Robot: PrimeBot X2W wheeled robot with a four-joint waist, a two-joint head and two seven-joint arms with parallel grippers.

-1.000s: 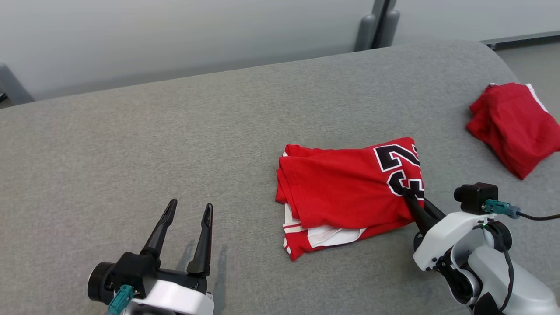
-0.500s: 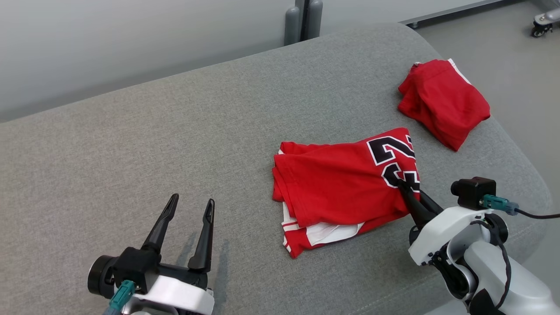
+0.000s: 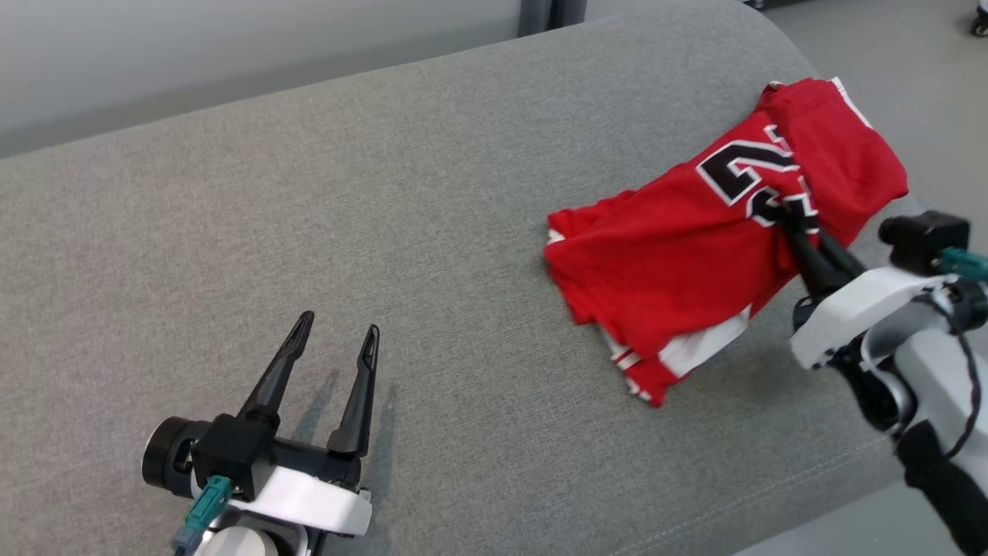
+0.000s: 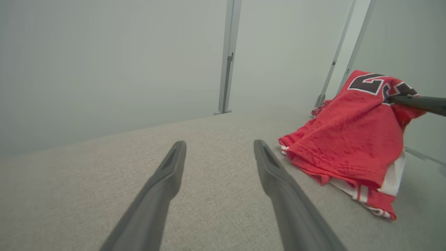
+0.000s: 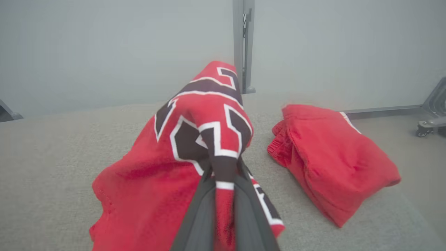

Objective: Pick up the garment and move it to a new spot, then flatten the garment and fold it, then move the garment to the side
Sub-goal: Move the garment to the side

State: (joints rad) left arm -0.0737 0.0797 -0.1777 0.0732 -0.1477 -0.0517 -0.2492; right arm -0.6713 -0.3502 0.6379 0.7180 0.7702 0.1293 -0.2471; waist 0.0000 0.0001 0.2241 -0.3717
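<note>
Garment is up at one end now. A second ago it lay flat and folded on the grey cushion, and now its numbered corner is raised and dragged toward the cushion's right end. My head camera has swung too, so part of that shift is just the view.

Right gripper is pinched tight on the black-and-white number patch. In the right wrist view the cloth bunches up between the two dark fingers and stands above them. From there the fabric slopes down to my left. Its lower red edge and the white-striped layer under it touch the cushion, as the left wrist view shows.

Second red piece lies folded near the cushion's right end. In the right wrist view it sits just beside the lifted garment, with a strip of grey between them. In the head view the raised corner overlaps it, and I cannot tell from there whether they touch.

Left gripper sits low at my near left, well apart from the garment. Its fingers are spread wide with nothing between them, and their tips point across the cushion.
</note>
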